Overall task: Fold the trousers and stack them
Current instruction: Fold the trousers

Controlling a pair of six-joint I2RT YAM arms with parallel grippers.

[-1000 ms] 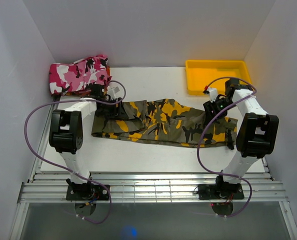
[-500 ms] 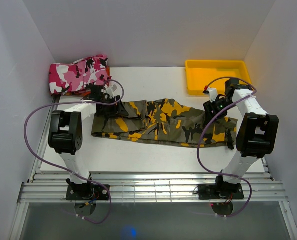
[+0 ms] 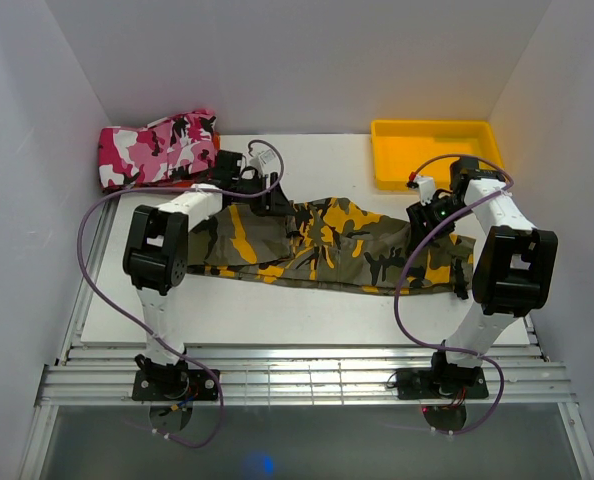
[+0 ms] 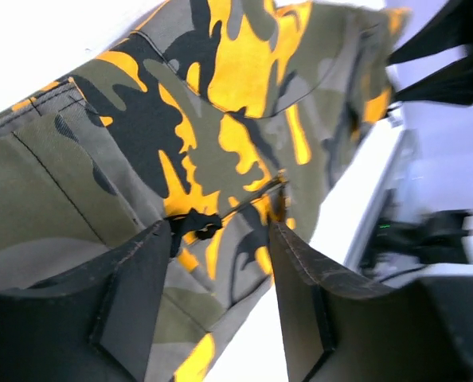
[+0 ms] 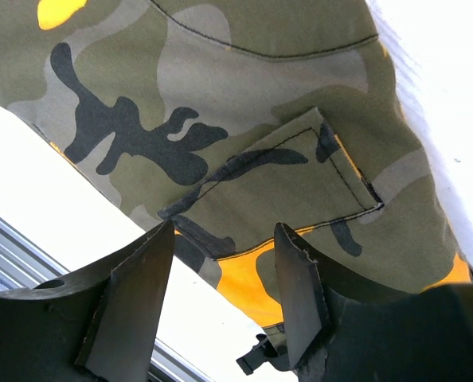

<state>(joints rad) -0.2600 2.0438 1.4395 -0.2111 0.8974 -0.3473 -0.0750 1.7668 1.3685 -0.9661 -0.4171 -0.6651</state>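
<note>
Status: early stage. The trousers (image 3: pixel 327 245) lie flat on the table (image 3: pixel 277 315) as one long strip, running from left of the left jaws to under the right jaws. My read is that the legs are laid together lengthwise. A crosswise fold shows at the left end, and I can't count layers from above. Left jaws stand wide: fingers (image 4: pixel 133 302) are apart, camo cloth fills the gap beyond them and nothing is pinched. That wrist view is smeared, so I can't tell whether the tips touch the fabric. Right jaws are also wide: fingers (image 5: pixel 133 310) are apart over a stitched patch pocket (image 5: pixel 300 191), with the cloth's edge and bare table just to one side of the tips, and nothing is held. A pink camo garment (image 3: pixel 157 150) sits just beyond the left jaws and off to their outer side, bunched against the back wall, probably the stack spot. A yellow tray (image 3: pixel 437 150) sits beyond the right jaws, apart from the cloth. Done: the strip is laid out, with the left jaws near its middle and the right jaws over its right end. Left: grip the ends, finish folding crosswise, square it up, then carry it onto the stack. Neither end is secured yet, so I'd call folding only begun and stacking untouched.
</note>
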